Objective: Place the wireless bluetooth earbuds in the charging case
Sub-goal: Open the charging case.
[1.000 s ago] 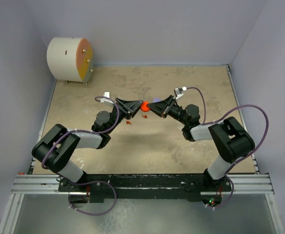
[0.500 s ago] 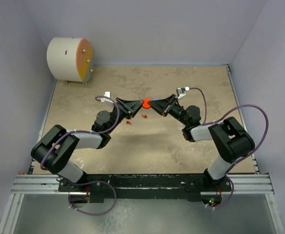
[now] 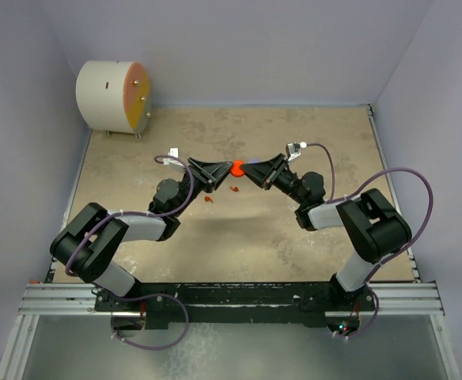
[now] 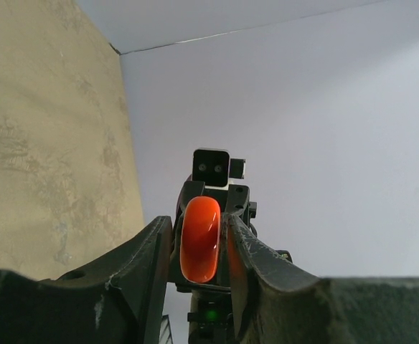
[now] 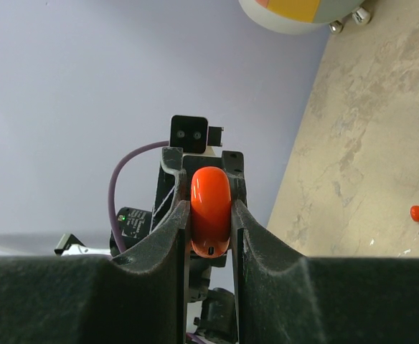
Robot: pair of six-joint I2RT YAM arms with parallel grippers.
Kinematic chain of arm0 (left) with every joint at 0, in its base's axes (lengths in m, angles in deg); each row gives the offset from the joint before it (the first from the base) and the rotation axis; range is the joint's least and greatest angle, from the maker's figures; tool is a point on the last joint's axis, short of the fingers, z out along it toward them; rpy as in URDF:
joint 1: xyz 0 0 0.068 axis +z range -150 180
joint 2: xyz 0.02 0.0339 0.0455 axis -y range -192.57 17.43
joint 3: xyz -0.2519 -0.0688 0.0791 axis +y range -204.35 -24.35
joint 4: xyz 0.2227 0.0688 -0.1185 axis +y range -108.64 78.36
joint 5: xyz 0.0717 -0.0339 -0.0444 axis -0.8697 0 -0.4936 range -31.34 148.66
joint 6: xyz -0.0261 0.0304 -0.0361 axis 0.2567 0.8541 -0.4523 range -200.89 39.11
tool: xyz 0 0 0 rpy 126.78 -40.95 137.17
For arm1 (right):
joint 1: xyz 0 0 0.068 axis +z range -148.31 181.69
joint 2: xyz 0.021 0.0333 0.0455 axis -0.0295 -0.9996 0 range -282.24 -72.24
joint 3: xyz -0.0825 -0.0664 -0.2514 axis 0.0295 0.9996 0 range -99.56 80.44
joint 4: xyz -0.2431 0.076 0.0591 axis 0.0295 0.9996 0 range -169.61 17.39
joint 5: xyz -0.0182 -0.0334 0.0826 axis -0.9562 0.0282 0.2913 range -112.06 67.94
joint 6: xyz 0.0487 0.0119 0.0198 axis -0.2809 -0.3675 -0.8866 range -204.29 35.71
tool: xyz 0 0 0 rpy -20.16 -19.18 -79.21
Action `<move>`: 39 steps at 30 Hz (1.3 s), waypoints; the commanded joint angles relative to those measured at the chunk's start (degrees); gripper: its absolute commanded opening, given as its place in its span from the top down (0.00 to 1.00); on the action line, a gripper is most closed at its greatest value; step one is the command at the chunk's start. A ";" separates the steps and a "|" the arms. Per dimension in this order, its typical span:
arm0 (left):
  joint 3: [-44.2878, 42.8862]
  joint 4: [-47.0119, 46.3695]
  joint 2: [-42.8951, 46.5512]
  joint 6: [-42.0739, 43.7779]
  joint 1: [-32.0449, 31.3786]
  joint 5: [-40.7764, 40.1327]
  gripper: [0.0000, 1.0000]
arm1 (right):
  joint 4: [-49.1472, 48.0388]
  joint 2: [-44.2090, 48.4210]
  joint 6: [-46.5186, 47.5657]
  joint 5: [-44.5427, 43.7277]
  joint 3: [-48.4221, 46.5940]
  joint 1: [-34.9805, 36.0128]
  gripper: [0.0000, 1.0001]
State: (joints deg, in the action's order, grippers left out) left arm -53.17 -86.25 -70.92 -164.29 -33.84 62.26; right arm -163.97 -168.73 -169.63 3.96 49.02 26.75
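Left jaws are part open around the red charging case and right jaws are clenching it, holding it over the surface (image 3: 294,253), near a red earbud (image 3: 235,188).

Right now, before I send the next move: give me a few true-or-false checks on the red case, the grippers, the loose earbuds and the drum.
1. The left gripper and the right gripper both grip the red case at once. False: only the right gripper grips it; the left is still part open around it.
2. Two red earbuds lie loose on the table. True.
3. The red case lies flat on the table. False: it is held on edge by the right gripper.
4. The right gripper is open and empty. False: it is shut on the red case.
5. The drum stands at the near right corner. False: it is in the far left corner.
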 commanded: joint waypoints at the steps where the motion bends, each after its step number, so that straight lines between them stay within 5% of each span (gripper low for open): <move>1: -2.30 -1.62 1.39 1.31 -0.41 -0.54 0.64 | -4.07 0.01 -0.42 -1.41 0.11 0.03 0.99; 39: -3.44 -2.97 -0.90 0.43 -1.49 0.93 0.68 | -3.18 -0.98 0.32 -0.20 -1.45 0.87 1.00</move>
State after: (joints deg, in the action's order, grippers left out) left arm -54.38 -85.33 -71.86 -164.24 -34.70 62.30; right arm -164.28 -169.76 -169.67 4.00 49.00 27.23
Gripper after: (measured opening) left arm 0.335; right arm 0.266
